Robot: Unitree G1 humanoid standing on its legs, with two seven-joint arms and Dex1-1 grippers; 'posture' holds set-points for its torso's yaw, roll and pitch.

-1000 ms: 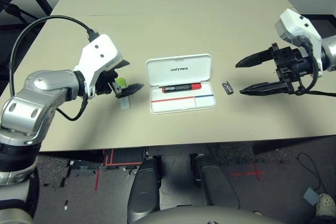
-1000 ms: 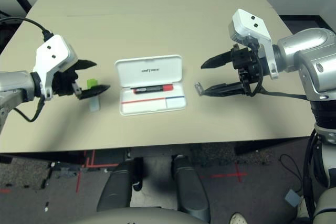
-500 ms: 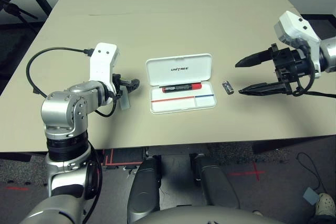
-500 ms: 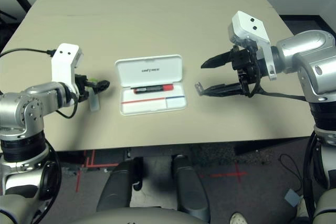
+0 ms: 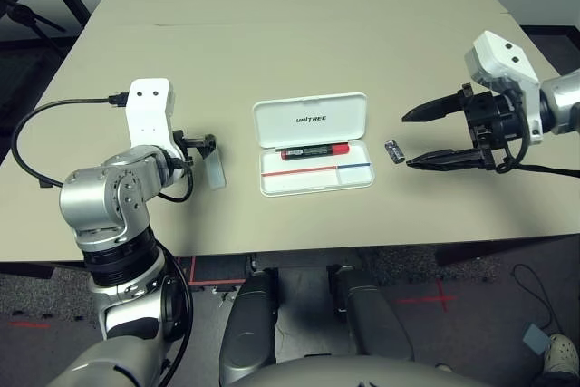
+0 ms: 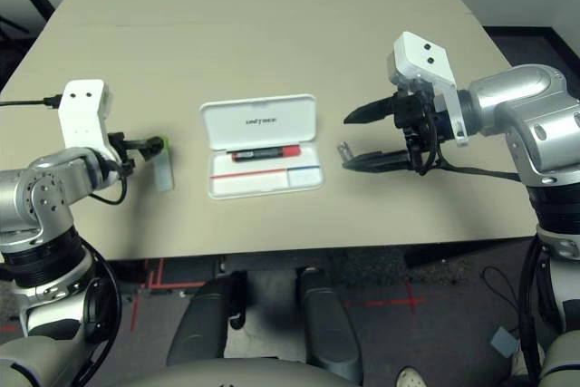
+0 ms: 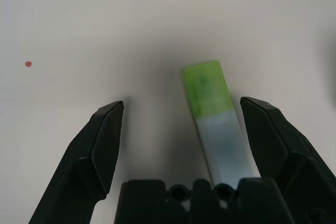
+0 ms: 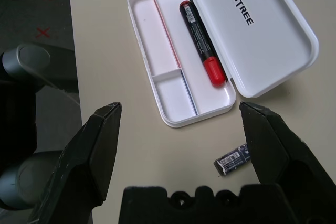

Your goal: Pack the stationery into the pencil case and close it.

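Marker's (image 5: 314, 150) already in the open pencil case (image 5: 313, 143) mid-tabletop, so now the left gripper (image 7: 181, 129), jaws apart, straddles the white stick (image 7: 216, 119) left of it and just needs to clamp.

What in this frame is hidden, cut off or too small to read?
- White flat stick with green end: near end hidden behind the left gripper body, left wrist view.
- Tiny dark-grey-and-silver piece: label too small to read, right wrist view.
- Black marker with red cap: barrel print too small.

beige table (image 5: 299, 33), dark floor with red tape marks (image 5: 426, 299)
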